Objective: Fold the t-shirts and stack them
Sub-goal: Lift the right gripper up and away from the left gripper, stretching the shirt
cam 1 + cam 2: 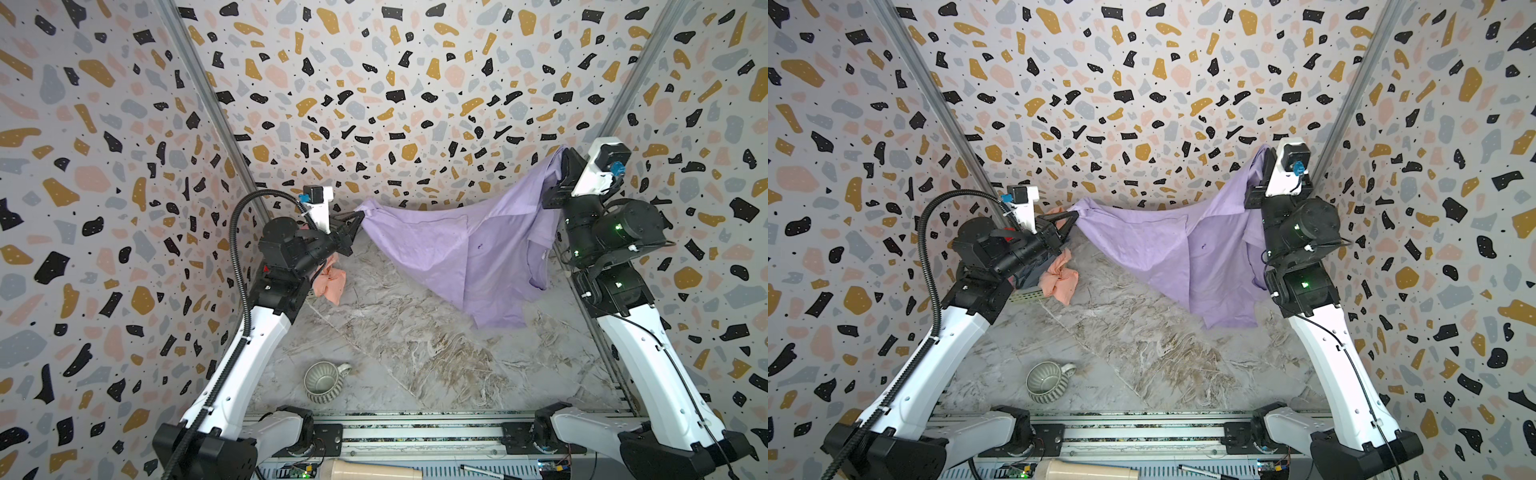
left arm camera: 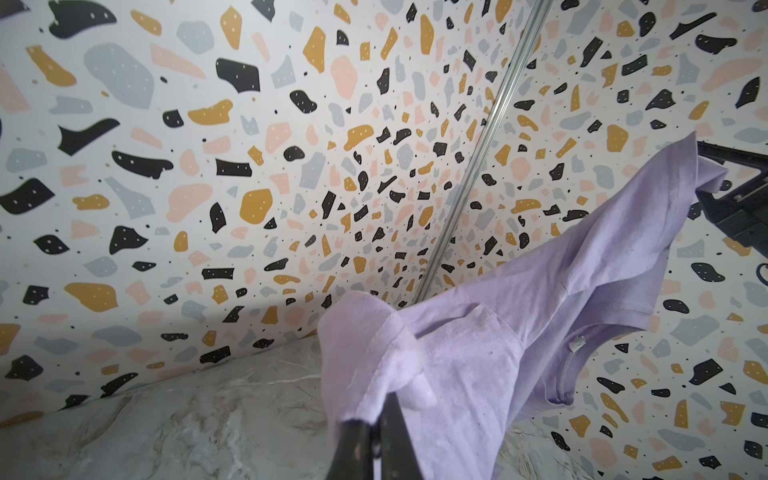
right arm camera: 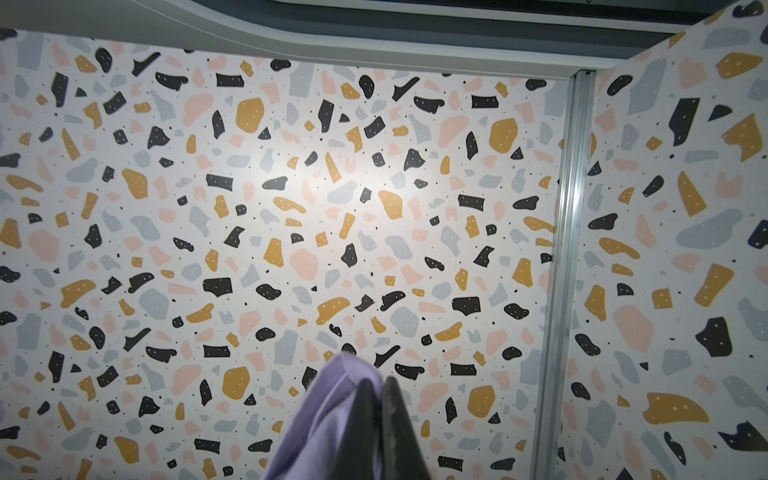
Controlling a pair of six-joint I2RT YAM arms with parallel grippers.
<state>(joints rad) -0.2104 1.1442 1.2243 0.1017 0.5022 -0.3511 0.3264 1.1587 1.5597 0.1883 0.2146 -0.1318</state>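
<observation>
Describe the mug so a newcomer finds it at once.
Look at the marble table, its near edge beside the left arm. The mug stands there alone, opening up. It is ribbed and grey-green; the lilac shirt and peach shirt farther back are soft cloth.

the lilac t-shirt [image 1: 436,249] is showing plain pale purple all over, its small neck label [image 2: 577,343] standing out white, while the peach t-shirt [image 1: 332,284] is showing soft orange-pink and the mug [image 1: 322,382] ribbed grey-green. the table [image 1: 415,353] is wearing a grey-white marble pattern with brown veining, and the walls [image 1: 374,83] are carrying a terrazzo print of black, mustard, pink and grey-blue chips on white. the arms [image 1: 253,365] are showing white shells with black joints.
</observation>
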